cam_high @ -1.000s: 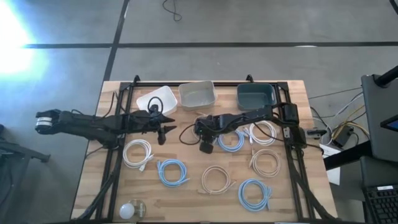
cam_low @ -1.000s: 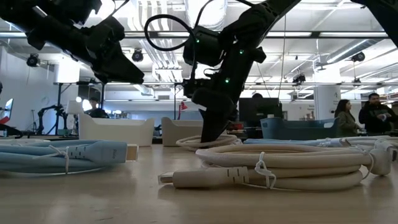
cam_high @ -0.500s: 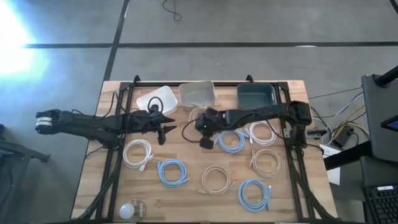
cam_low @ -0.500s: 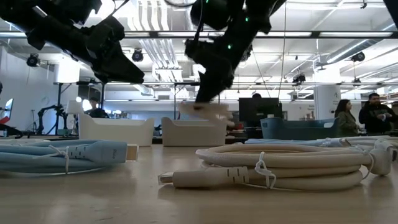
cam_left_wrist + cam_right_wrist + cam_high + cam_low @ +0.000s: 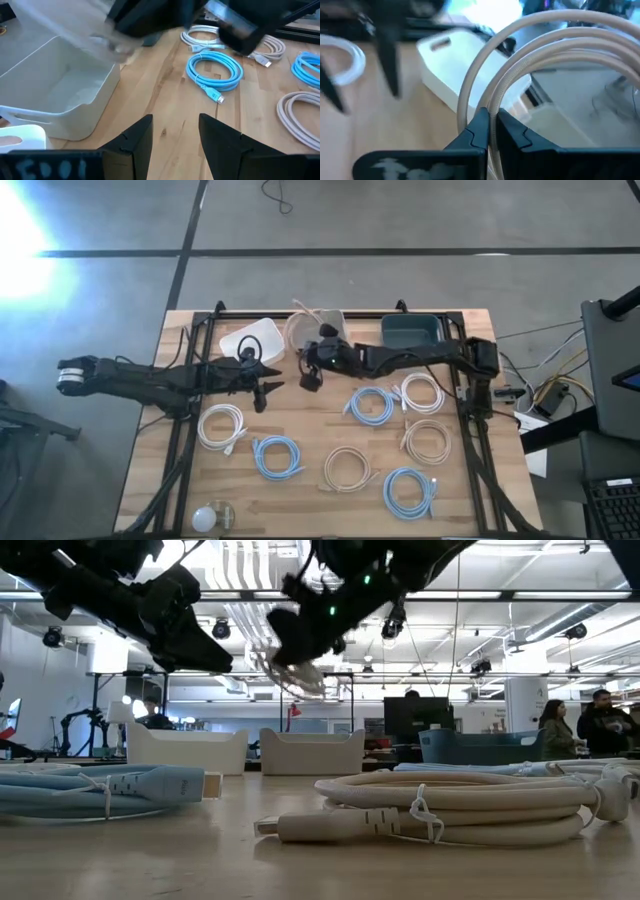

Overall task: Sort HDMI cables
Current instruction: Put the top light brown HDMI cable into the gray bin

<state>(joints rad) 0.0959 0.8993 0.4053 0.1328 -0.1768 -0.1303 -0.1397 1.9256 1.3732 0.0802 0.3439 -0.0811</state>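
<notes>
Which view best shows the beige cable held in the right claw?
The right wrist view: the beige cable loops large, pinched in the right claw. High view shows it small over the middle bin; low view blurred; left wrist a streak.

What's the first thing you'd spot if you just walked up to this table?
The right gripper holds a beige cable up in the air beside the beige bin at the table's far edge. The left gripper waits with open fingers near the white bin. Seven more coiled cables, like the blue one, lie spread over the table.
</notes>
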